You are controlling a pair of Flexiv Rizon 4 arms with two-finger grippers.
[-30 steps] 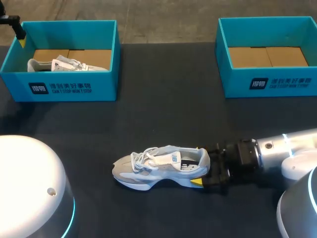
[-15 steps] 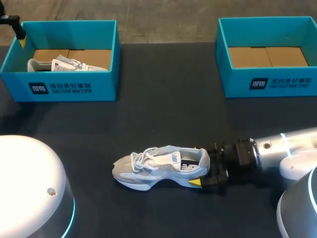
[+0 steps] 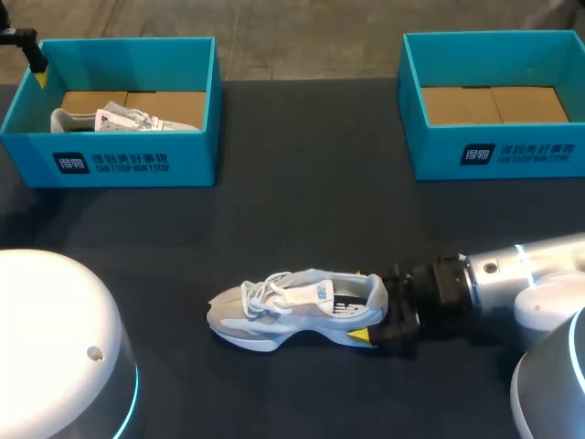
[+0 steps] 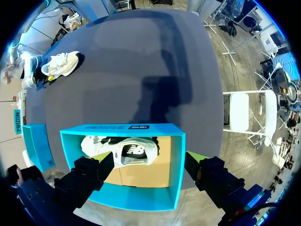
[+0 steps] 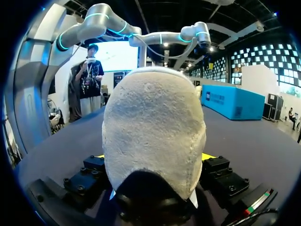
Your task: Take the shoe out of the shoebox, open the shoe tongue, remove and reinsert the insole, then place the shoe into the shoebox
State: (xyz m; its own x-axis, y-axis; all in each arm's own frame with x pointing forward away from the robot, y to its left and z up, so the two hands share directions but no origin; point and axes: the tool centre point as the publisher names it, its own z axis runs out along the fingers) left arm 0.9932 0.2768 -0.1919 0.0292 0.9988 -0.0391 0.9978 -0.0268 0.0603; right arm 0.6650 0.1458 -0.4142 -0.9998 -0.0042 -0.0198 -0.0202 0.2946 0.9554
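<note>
A grey and white shoe lies on its sole on the dark table, toe to the left, tongue and laces loose. My right gripper sits at its heel. In the right wrist view the heel fills the space between the wide-apart fingers of that gripper, and a yellow tip shows on each side. My left gripper hangs open high above the left blue shoebox, at the table's far left corner. The left wrist view also takes in the far-off shoe.
A second white shoe lies inside the left shoebox. The right blue shoebox at the far right holds only its brown cardboard floor. The white housings of my arms fill the near corners.
My right arm has crept a little to the left, closer around the shoe's heel. The shoe, both boxes and the left arm are where they were.
</note>
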